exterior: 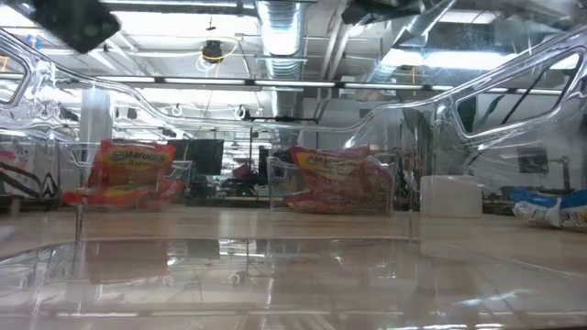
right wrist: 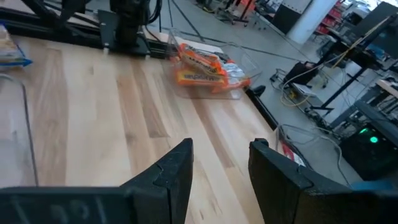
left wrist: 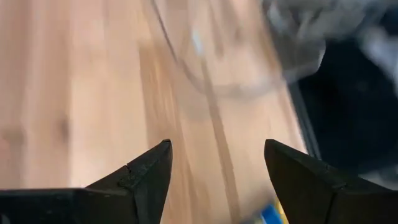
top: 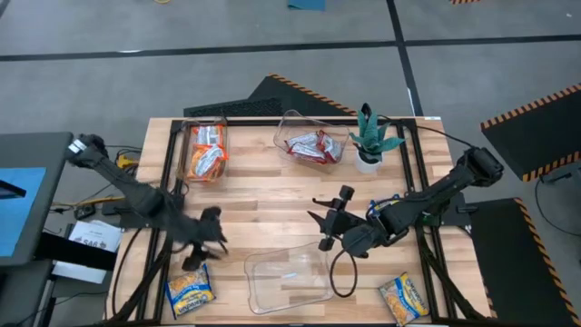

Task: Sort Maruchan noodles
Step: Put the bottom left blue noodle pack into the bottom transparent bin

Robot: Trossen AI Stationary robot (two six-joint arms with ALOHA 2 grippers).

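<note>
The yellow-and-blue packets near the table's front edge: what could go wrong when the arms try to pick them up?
1. The left yellow-and-blue packet lies close to the table edge; the open left gripper might push it off.
2. The right yellow-and-blue packet sits at the front corner, so a nudge from the open right gripper could drop it.
3. The empty clear bin lies between both arms, which may bump it.

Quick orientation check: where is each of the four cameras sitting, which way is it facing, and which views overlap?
High: overhead, looking straight down at the table; both arms show, left gripper, right gripper.
Low: table height, just outside the empty bin, facing the far bins and room; no arm clearly shows.
Left wrist: on the left arm, looking down at wood and the empty bin's rim; its open fingers show.
Right wrist: on the right arm, facing the orange packets' bin; open fingers show.
Shared: high and right wrist both see that orange-packet bin.
</note>
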